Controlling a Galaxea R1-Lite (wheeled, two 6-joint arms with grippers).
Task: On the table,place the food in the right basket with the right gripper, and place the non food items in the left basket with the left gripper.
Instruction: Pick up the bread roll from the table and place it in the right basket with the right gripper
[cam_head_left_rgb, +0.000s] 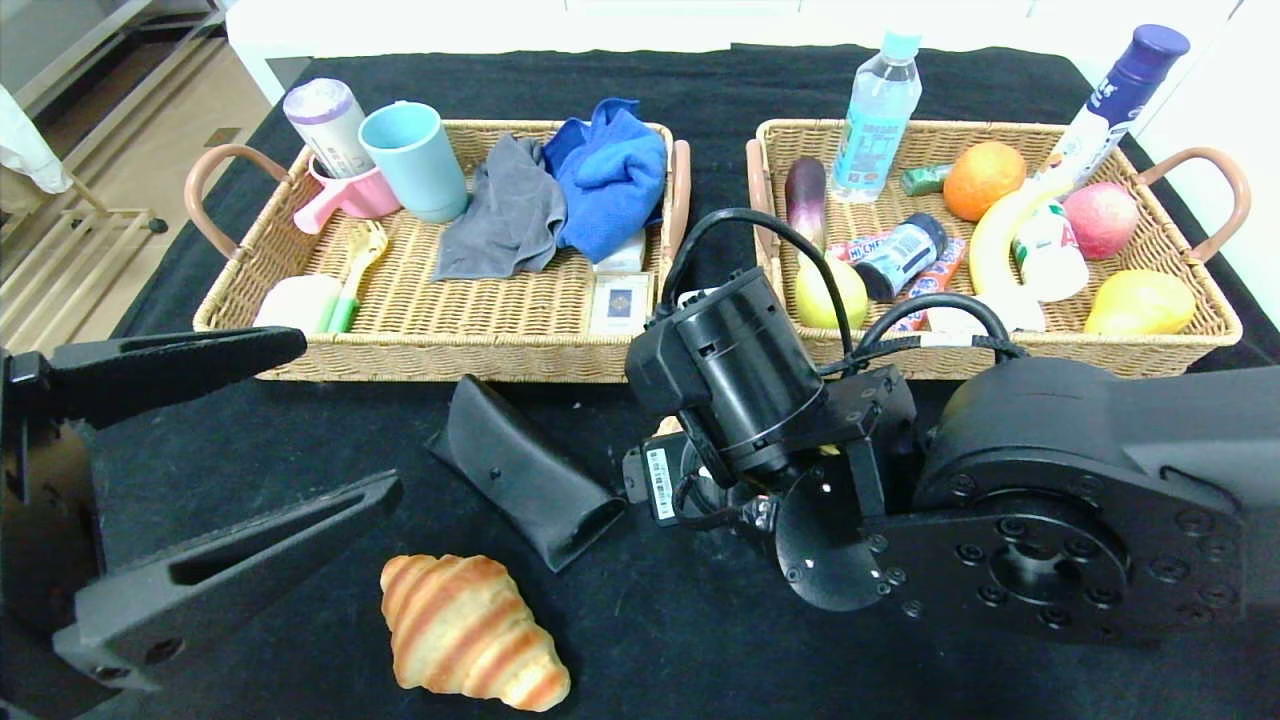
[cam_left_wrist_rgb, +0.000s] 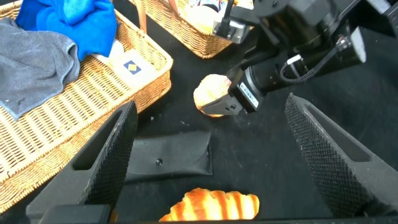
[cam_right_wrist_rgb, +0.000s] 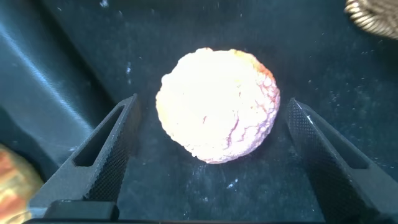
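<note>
A round pinkish cream puff (cam_right_wrist_rgb: 217, 106) lies on the black table (cam_head_left_rgb: 700, 650) between the fingers of my right gripper (cam_right_wrist_rgb: 211, 106). That gripper is open, with a gap on each side of the puff. In the head view its wrist (cam_head_left_rgb: 740, 370) hides its fingers and most of the puff. A black glasses case (cam_head_left_rgb: 520, 470) lies left of it, and a striped croissant (cam_head_left_rgb: 465, 630) sits nearer the front edge. My left gripper (cam_head_left_rgb: 340, 415) hovers open and empty at the front left, left of the case (cam_left_wrist_rgb: 165, 162) and the croissant (cam_left_wrist_rgb: 211, 205).
The left basket (cam_head_left_rgb: 430, 360) at the back holds cups, a grey and a blue cloth and small boxes. The right basket (cam_head_left_rgb: 1100, 350) beside it holds fruit, bottles and snack packs. My right arm's big joint (cam_head_left_rgb: 1050, 520) covers the table's right front.
</note>
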